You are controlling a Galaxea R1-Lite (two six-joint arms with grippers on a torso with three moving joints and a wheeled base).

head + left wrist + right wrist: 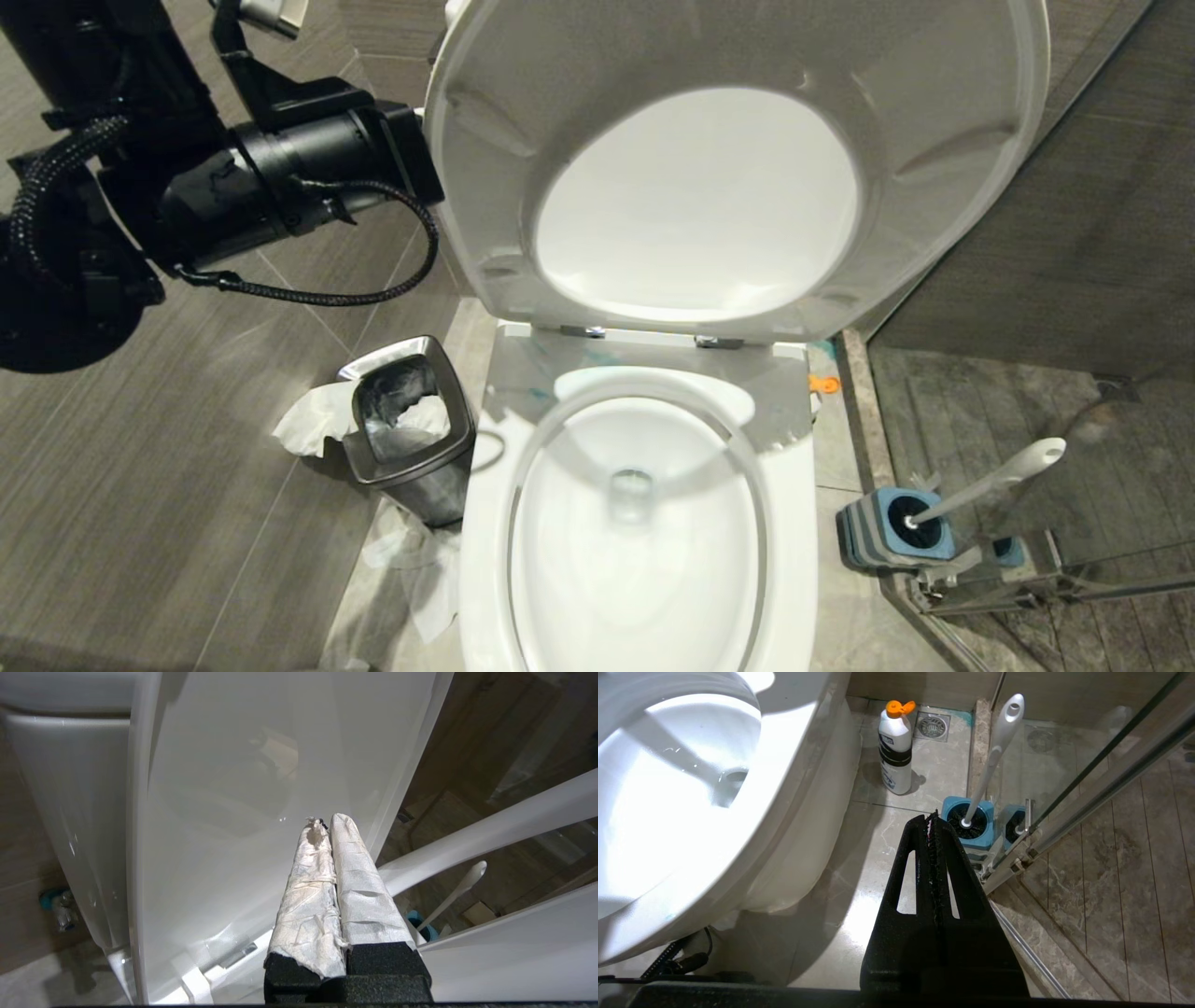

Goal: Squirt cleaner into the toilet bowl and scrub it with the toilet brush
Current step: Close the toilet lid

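right wrist view: white cleaner (pixel 895 751), orange cap flipped up; right end effector (pixel 933 820) pressed together.

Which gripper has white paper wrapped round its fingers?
The left gripper, shut beside the raised toilet lid. The right gripper has bare black fingers.

In the head view the cleaner (pixel 823 384) hides behind the toilet bowl (pixel 803 523), only its orange cap peeking out, far right.

toilet bowl (pixel 635 541): white, seat and lid up | toilet brush (pixel 990 485): tilted in holder, right | cleaner (pixel 895 749): upright, orange cap open, floor beside the toilet's right side
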